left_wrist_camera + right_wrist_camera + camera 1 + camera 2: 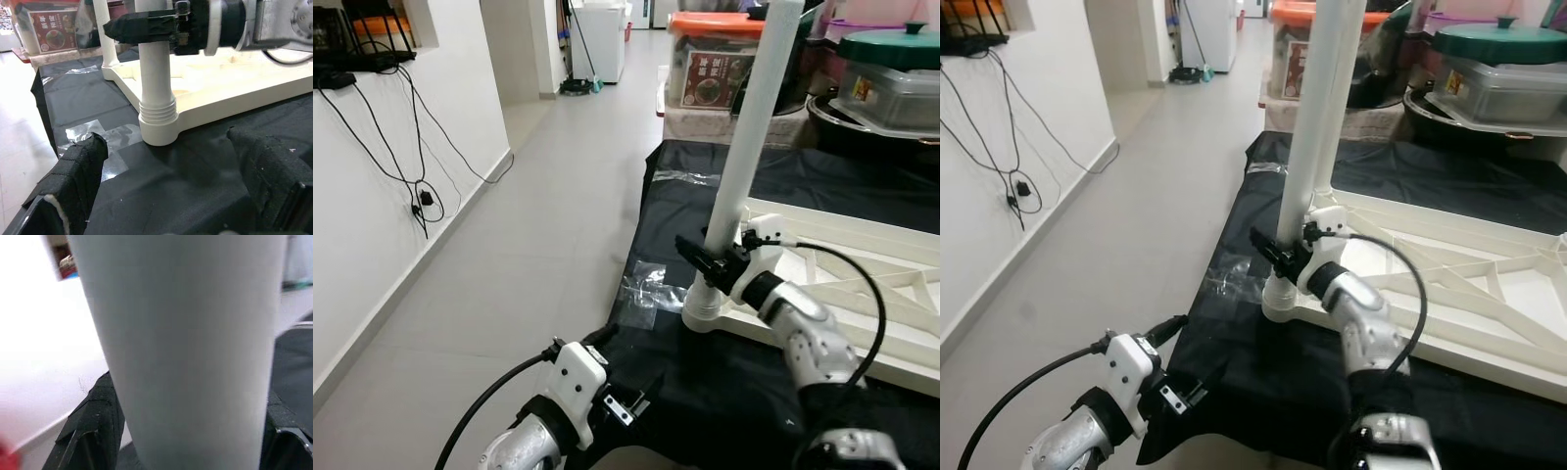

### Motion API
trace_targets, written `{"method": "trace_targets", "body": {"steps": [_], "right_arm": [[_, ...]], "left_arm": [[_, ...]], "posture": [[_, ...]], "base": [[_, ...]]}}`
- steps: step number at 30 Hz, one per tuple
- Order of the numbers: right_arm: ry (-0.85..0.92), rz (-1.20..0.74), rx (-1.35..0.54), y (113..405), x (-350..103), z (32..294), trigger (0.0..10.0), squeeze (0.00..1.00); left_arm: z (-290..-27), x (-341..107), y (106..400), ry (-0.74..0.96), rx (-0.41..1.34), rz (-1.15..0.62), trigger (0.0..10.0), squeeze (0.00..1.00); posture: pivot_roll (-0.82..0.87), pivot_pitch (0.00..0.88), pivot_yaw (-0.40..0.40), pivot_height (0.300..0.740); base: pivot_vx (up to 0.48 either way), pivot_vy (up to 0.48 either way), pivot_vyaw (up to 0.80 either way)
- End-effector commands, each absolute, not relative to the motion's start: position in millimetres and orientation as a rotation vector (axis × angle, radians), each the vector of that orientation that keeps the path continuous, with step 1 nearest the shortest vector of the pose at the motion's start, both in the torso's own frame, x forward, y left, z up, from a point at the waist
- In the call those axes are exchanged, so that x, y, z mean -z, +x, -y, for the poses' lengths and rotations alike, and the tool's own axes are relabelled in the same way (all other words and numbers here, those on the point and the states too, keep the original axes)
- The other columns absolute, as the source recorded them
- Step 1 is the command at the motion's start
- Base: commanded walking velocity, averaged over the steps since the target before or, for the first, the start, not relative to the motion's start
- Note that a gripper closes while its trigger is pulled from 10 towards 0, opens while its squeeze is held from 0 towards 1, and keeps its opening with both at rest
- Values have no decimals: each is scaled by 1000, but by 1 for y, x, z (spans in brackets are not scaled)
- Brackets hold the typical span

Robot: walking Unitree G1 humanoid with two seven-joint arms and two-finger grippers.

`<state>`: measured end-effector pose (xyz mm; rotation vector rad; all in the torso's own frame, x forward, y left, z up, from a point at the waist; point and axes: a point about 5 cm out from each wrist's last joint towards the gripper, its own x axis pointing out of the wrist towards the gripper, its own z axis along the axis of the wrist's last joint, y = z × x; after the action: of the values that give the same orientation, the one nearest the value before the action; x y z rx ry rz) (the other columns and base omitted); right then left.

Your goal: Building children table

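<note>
A white children's table top (862, 294) lies upside down on a black sheet (705, 372). A white table leg (749, 147) stands upright in its near corner socket (157, 129). My right gripper (710, 257) is shut on this leg just above the socket; up close the leg (186, 342) sits between its black fingers (95, 431). My left gripper (625, 377) hangs low at the sheet's front edge, open and empty, its fingers (78, 171) spread wide and facing the socket. A second white leg (102, 34) stands at a farther corner.
Clear plastic wrap (646, 289) lies on the sheet beside the socket. Storage boxes (710, 69) and a green-lidded container (891, 78) crowd the back. On the left is open tiled floor (529, 245), bounded by a white wall with dangling cables (421, 196).
</note>
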<state>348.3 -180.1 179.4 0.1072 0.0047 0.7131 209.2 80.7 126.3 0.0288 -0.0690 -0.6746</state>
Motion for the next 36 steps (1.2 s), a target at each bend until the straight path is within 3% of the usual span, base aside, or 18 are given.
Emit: {"method": "trace_targets", "body": {"steps": [1,5,14,15,16,26,29,32,36], "right_arm": [[122,-49,-885,347,-175,162,10000,0],[47,-134,-1130,343,-173,153,10000,0],[-5,-167,-1309,346,-177,137,10000,0],[-22,-171,-1378,344,-178,132,5922,0],[-28,-167,-1396,343,-178,129,0,0],[-24,-105,-1328,344,-173,127,0,0],[47,-59,-888,360,-167,138,0,0],[61,-42,-740,365,-166,144,0,0],[64,19,-145,363,-163,176,0,0]], "left_arm": [[-81,-123,209,25,676,55,10000,0],[-81,-123,209,26,674,55,10000,0],[-81,-122,209,27,679,53,10000,0],[-81,-122,209,27,683,53,10000,0],[-81,-122,209,28,684,52,10000,0],[-81,-122,209,30,683,50,10000,0],[-82,-122,209,30,683,47,10000,0],[-82,-122,209,30,684,46,10000,0],[-83,-122,209,30,688,44,10000,0]], "posture": [[85,0,-31,740],[93,0,-35,740],[98,0,-37,740],[102,0,-35,740],[99,0,-35,740],[101,0,-32,740],[94,0,-27,740],[93,0,-24,740],[82,4,-16,740]], "base": [[0,0,0],[0,0,0],[0,0,0],[0,0,0],[0,0,0],[0,0,0],[0,0,0],[0,0,0],[0,0,0]]}}
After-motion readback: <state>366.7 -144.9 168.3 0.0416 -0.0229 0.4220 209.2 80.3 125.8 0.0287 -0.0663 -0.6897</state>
